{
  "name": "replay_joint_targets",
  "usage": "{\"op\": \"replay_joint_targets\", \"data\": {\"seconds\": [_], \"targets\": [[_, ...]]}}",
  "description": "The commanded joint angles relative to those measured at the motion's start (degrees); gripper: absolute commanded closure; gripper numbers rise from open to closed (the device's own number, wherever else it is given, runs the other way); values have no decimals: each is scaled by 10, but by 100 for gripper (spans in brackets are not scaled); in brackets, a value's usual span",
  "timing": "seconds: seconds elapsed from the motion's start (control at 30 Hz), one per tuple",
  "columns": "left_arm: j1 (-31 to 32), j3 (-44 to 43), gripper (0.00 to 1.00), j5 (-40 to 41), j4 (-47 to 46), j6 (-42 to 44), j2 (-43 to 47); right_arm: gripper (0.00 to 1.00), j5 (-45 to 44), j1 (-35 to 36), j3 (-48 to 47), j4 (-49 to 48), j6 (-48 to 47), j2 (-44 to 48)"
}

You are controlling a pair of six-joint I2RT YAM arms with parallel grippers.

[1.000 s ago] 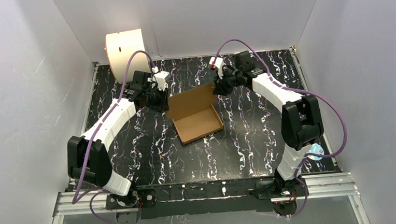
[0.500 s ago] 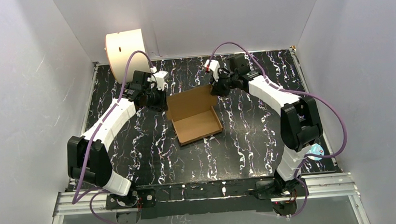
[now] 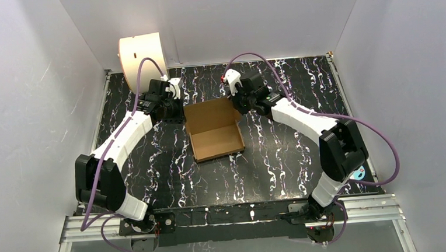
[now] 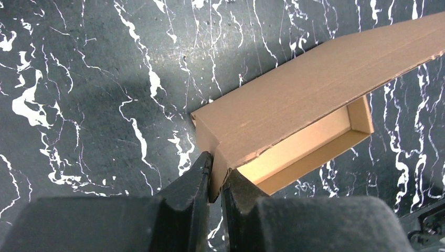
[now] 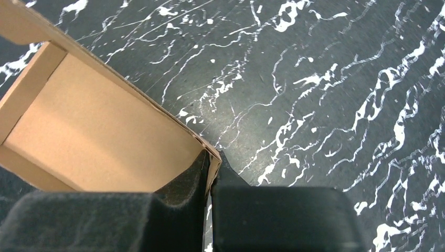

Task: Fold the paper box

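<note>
**Box pinched at both far corners**

The box (image 3: 214, 141) lies open side up near the middle of the table (image 3: 292, 151), its lid flap raised along the far edge; the left gripper (image 4: 216, 176) is pinched tight on the flap's far-left corner; the right gripper (image 5: 210, 165) is likewise clamped on cardboard at the far-right corner; a cream drum (image 3: 141, 57) stands far left, well apart.

The box (image 3: 214, 139) lies on the surface (image 3: 286, 151) at the centre of the top view. My left end effector (image 4: 216, 176) is at its upper left corner and my right end effector (image 5: 210, 167) at its upper right, each with cardboard between its fingers. The drum (image 3: 141, 56) stands upper left of the frame, above my left end effector.
</note>
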State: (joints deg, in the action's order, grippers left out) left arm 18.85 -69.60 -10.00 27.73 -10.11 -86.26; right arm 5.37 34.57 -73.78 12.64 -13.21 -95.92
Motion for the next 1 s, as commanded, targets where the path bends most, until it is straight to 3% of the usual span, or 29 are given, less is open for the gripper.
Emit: {"op": "replay_joint_targets", "data": {"seconds": [0.0, 0.2, 0.47, 0.97], "targets": [[12, 8, 91, 3, -48, -71, 47, 90, -149, 33, -1, -19, 91, 10], [30, 35, 91, 34, -98, -134, 56, 88, -247, 62, -38, -2, 188, -15], [38, 62, 88, 92, -161, -191, 71, 88, -293, 66, -44, -31, 297, -34], [76, 118, 88, 127, -272, -238, 51, 85, -348, 96, -10, -98, 361, -38]]}}
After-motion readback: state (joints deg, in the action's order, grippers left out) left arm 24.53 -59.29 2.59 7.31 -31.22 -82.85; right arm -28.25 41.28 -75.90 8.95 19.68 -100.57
